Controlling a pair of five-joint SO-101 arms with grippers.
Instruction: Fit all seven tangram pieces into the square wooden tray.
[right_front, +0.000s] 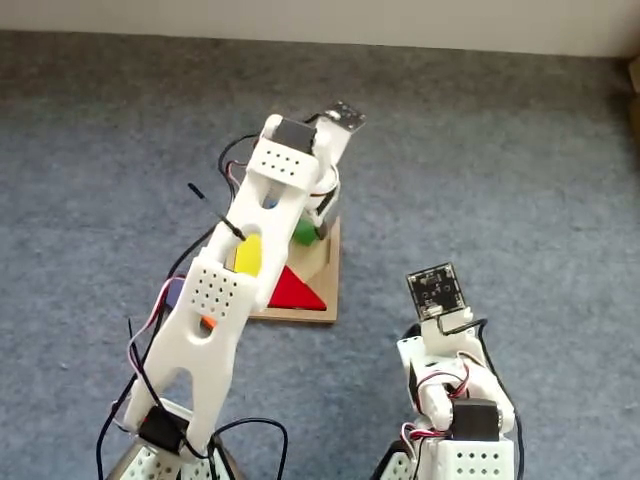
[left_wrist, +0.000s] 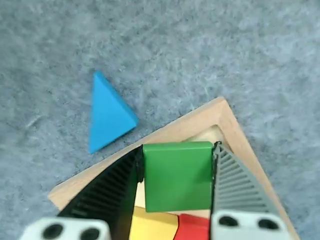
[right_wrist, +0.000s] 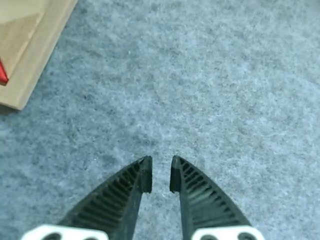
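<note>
The step in hand looks like seating the green square (left_wrist: 176, 175) in the tray (left_wrist: 235, 125). Nearest the arms' bases, a red piece (left_wrist: 192, 227) and a yellow piece (left_wrist: 152, 225) already lie in the tray, red toward 5 o'clock and yellow toward 9 o'clock. The square hangs beyond them, over the corner at about 1 o'clock. To do this well, I would bring its edges parallel to the tray's rim, lower it straight down until it lies flat, and only then let go. Any tilt could leave it riding on the rim or pushing the yellow piece aside. Farther still, a blue triangle (left_wrist: 107, 112) lies on the table (right_front: 500, 150) just outside the rim, near 12 o'clock from the tray. It should not be bumped on the way down.

The right gripper (right_wrist: 160, 175) sits nearest, at about 4 o'clock from the tray, low over bare table. Its fingers (right_wrist: 125, 195) are only slightly parted, and they hold and touch nothing. The left gripper (left_wrist: 177, 150) reaches out over the tray. Its fingers are spread to the square's full width and clamp it on two opposite sides.
</note>
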